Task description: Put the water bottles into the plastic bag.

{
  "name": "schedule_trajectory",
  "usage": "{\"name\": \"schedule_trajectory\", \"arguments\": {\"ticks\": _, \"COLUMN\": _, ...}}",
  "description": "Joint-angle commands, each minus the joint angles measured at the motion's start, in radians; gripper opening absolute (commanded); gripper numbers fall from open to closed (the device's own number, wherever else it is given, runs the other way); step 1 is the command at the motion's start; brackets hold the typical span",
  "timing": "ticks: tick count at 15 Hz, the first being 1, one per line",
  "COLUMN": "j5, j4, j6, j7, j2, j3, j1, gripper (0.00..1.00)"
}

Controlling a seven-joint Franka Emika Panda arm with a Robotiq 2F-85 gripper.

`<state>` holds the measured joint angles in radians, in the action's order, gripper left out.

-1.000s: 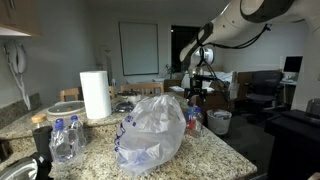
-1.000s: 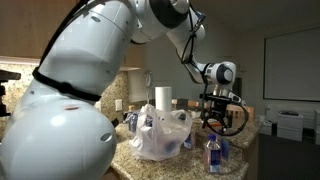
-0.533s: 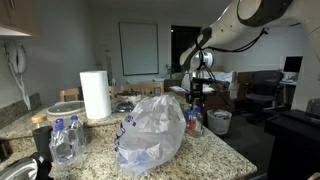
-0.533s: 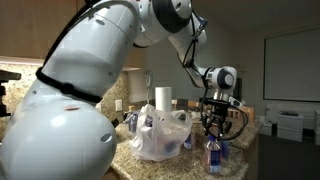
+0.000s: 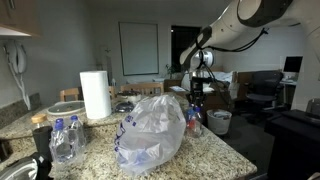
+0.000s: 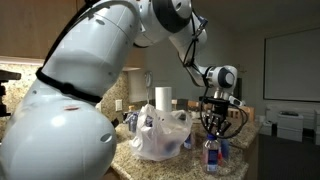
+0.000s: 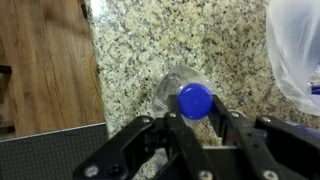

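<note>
A small clear water bottle with a blue cap [image 7: 195,100] stands on the granite counter near its edge, beside the plastic bag [image 5: 150,130] [image 6: 160,135]. My gripper [image 7: 196,116] hangs straight above it, its two black fingers [image 7: 172,122] pressed in on either side of the cap and neck. Both exterior views show the gripper [image 5: 196,100] [image 6: 213,130] over this bottle [image 5: 193,121] [image 6: 212,155]. Two more water bottles [image 5: 63,138] stand at the counter's other end. The crinkly whitish bag sits mid-counter, and its white corner [image 7: 295,50] shows in the wrist view.
A tall paper towel roll [image 5: 95,95] [image 6: 163,97] stands behind the bag. The counter edge [image 7: 98,90] runs just beside the gripped bottle, with wooden floor [image 7: 45,60] below. A dark container [image 5: 40,135] stands by the far bottles.
The gripper has come down a little over the bottle's cap. Its jaws have gone from wide apart to closed against the bottle. The bottle and bag have stayed put.
</note>
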<state>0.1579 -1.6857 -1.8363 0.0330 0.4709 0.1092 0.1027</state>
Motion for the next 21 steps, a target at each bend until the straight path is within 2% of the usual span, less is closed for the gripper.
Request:
{"name": "schedule_trajectory", "arguments": {"ticks": 1, "j5": -0.012, "j4": 0.021, "j6": 0.041, "j7": 0.036, "j2": 0.003, "j3": -0.004, "j1": 0.010, "gripper": 0.14}}
{"name": "schedule_trajectory", "arguments": {"ticks": 5, "j5": -0.016, "j4": 0.009, "j6": 0.075, "j7": 0.018, "j2": -0.030, "j3": -0.005, "j1": 0.011, "gripper": 0.14}}
{"name": "schedule_trajectory", "arguments": {"ticks": 9, "j5": -0.014, "j4": -0.030, "j6": 0.142, "j7": -0.046, "j2": -0.128, "j3": -0.017, "j1": 0.013, "gripper": 0.14}}
{"name": "schedule_trajectory", "arguments": {"ticks": 11, "j5": -0.015, "j4": -0.019, "j6": 0.237, "j7": -0.109, "j2": -0.182, "j3": -0.024, "j1": 0.018, "gripper": 0.14}}
{"name": "schedule_trajectory", "arguments": {"ticks": 14, "j5": -0.028, "j4": 0.051, "j6": 0.486, "j7": -0.222, "j2": -0.253, "j3": -0.027, "j1": 0.020, "gripper": 0.14}}
{"name": "schedule_trajectory", "arguments": {"ticks": 16, "j5": -0.032, "j4": 0.076, "j6": 0.560, "j7": -0.260, "j2": -0.308, "j3": -0.034, "j1": 0.003, "gripper": 0.14}}
{"name": "schedule_trajectory", "arguments": {"ticks": 19, "j5": 0.003, "j4": 0.127, "j6": 0.581, "j7": -0.270, "j2": -0.341, "j3": -0.057, "j1": -0.021, "gripper": 0.14}}
{"name": "schedule_trajectory", "arguments": {"ticks": 21, "j5": 0.032, "j4": 0.154, "j6": 0.551, "j7": -0.235, "j2": -0.331, "j3": -0.083, "j1": -0.049, "gripper": 0.14}}
